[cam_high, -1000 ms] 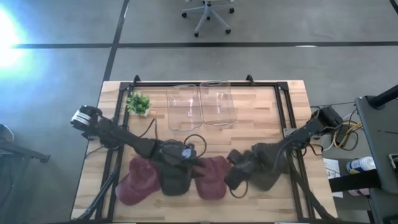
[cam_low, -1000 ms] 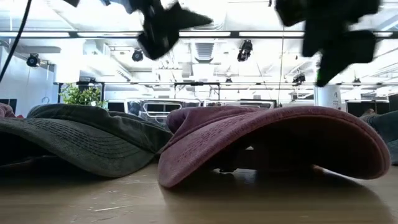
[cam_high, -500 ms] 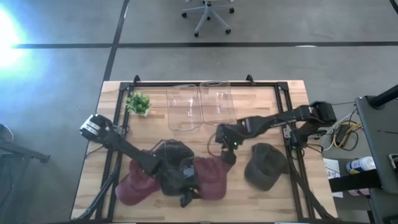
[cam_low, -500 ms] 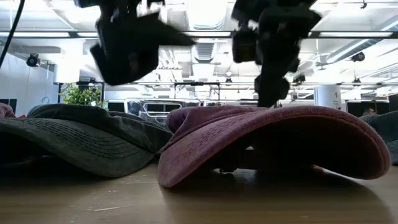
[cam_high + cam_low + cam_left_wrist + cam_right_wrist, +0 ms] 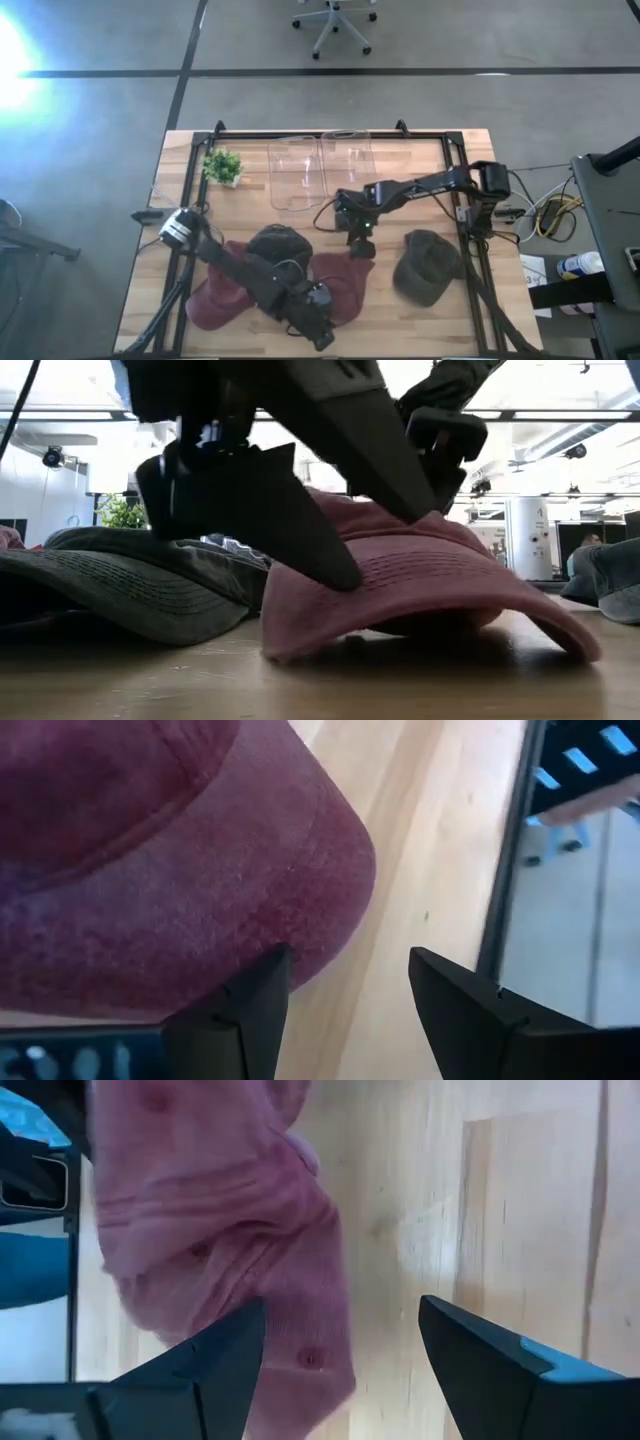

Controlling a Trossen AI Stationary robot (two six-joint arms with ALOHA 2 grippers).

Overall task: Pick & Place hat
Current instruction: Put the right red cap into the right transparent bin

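The wooden table (image 5: 440, 310) fills the centre of the high view. Four caps lie in a row along its lower half. The task's thing, the maroon hat (image 5: 345, 285), sits at lower centre of the frame. Its long axis runs roughly up-down in the high view; in the left wrist view the rounded brim (image 5: 300, 890) lies flat on the wood.

To its left lie a dark cap (image 5: 275, 243) and a second maroon cap (image 5: 215, 295); a grey-green cap (image 5: 428, 268) lies apart at lower right.

The left gripper (image 5: 318, 325) is at the hat's lower edge. Its fingers (image 5: 255, 1005) are spread, one touching the brim edge, the other over bare wood.

The right gripper (image 5: 358, 238) is at the hat's upper edge, jaws spread wide, one finger (image 5: 215, 1365) over the fabric, gripping nothing.

Two clear bins (image 5: 322, 170) stand at upper centre; a small plant (image 5: 222, 165) stands at upper left.
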